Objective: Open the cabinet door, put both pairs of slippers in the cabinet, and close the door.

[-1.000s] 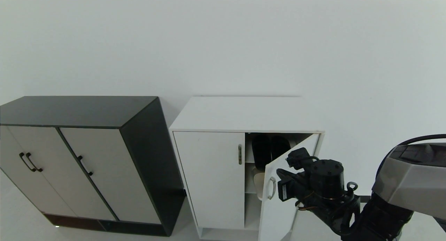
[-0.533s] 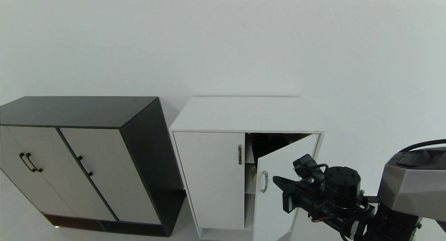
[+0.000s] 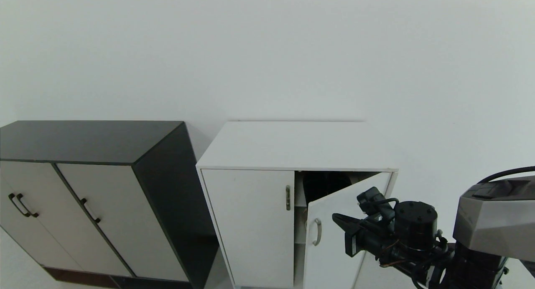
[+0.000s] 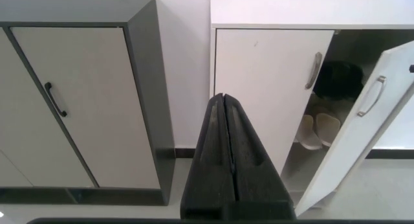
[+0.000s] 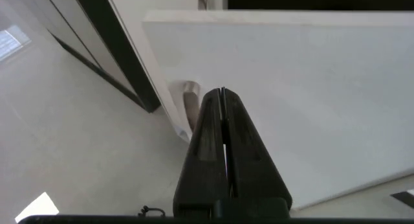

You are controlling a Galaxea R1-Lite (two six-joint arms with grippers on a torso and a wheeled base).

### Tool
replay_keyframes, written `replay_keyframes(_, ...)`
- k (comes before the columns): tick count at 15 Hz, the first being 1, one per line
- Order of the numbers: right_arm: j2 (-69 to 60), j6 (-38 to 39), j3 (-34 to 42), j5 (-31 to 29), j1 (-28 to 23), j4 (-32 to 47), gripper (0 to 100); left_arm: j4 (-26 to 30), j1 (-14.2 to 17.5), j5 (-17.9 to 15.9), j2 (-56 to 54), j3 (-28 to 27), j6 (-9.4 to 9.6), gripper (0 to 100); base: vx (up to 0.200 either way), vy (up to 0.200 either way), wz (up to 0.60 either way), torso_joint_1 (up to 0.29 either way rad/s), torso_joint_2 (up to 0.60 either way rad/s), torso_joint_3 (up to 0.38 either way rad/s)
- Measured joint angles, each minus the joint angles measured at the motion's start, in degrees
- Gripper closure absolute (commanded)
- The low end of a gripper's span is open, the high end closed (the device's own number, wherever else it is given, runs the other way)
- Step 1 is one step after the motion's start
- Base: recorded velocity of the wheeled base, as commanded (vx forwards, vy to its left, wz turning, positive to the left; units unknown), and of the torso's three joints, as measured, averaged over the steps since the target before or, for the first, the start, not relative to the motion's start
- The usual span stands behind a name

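Against the door, right gripper [image 3: 335,216]: clenched on nothing, tips just at 3 o'clock of the handle [image 3: 317,231], set to push rather than pull.
Right door [image 3: 328,259]: ajar on the white cabinet [image 3: 292,144], so closing looks like the step in hand.
Black slippers [image 4: 339,78]: upper shelf, inside.
Cream slippers [image 4: 318,130]: shelf beneath, inside.
Left gripper [image 4: 224,98]: clenched, empty, held back from the cabinets.
Dark cabinet [image 3: 83,140]: 9 o'clock of the white one, doors closed.
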Motion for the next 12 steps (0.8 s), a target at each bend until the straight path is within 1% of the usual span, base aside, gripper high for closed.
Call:
replay_keyframes(4,1.9,0.0,-3.0,0.0,-1.0,0.3,100,0.0,0.0,0.0,0.0,0.0,0.02,100,0.0,0.0,0.0,0.0,0.0,0.0)
replay_keyframes(9,5.8,0.0,-7.6,0.0,-4.0,0.5,100,0.0,0.0,0.0,0.0,0.0,0.09,100,0.0,0.0,0.0,0.0,0.0,0.0)
replay_keyframes(12,6.9,0.0,-9.6,0.0,-4.4,0.6,100,0.0,0.0,0.0,0.0,0.0,0.09,100,0.0,0.0,0.0,0.0,0.0,0.0)
